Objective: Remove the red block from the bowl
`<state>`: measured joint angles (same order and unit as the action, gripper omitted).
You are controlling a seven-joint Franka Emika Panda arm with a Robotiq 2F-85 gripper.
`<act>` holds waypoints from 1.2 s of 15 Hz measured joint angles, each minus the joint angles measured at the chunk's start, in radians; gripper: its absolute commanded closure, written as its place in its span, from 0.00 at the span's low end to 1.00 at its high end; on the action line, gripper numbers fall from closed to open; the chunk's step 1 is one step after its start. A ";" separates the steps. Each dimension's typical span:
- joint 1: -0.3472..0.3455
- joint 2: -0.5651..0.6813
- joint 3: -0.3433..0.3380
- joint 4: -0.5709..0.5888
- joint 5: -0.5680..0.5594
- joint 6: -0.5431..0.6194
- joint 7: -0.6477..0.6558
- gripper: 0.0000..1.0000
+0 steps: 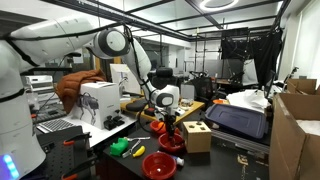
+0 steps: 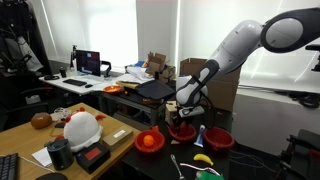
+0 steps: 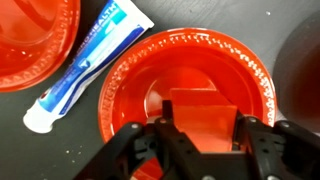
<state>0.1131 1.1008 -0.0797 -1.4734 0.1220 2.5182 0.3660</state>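
In the wrist view the dark red bowl (image 3: 135, 85) fills the middle, with the red block (image 3: 200, 112) lying inside it. My gripper (image 3: 202, 132) is lowered into the bowl, one finger on each side of the block, and the block fills the gap between the fingers. In both exterior views the gripper (image 1: 168, 122) (image 2: 183, 117) hangs straight down over the bowl (image 1: 173, 144) (image 2: 183, 131) on the dark table. The block is hidden there.
A toothpaste tube (image 3: 85, 62) lies beside the bowl, and a brighter red bowl (image 3: 30, 40) (image 2: 218, 139) is beyond it. A light wooden box (image 1: 197, 136) stands close by. Another red bowl holds an orange thing (image 2: 150, 141). Yellow (image 2: 203, 160) and green (image 1: 120, 147) items lie nearby.
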 measured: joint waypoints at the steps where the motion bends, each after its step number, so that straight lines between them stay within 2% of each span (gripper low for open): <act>1: 0.000 -0.034 0.001 -0.029 -0.002 -0.016 -0.016 0.74; 5: -0.008 -0.179 0.030 -0.149 -0.003 -0.113 -0.118 0.74; 9: -0.042 -0.281 0.101 -0.234 -0.003 -0.211 -0.249 0.74; 18: -0.074 -0.310 0.215 -0.314 -0.001 -0.344 -0.491 0.74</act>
<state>0.0392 0.7909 0.1357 -1.7878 0.1207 2.1745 -0.1253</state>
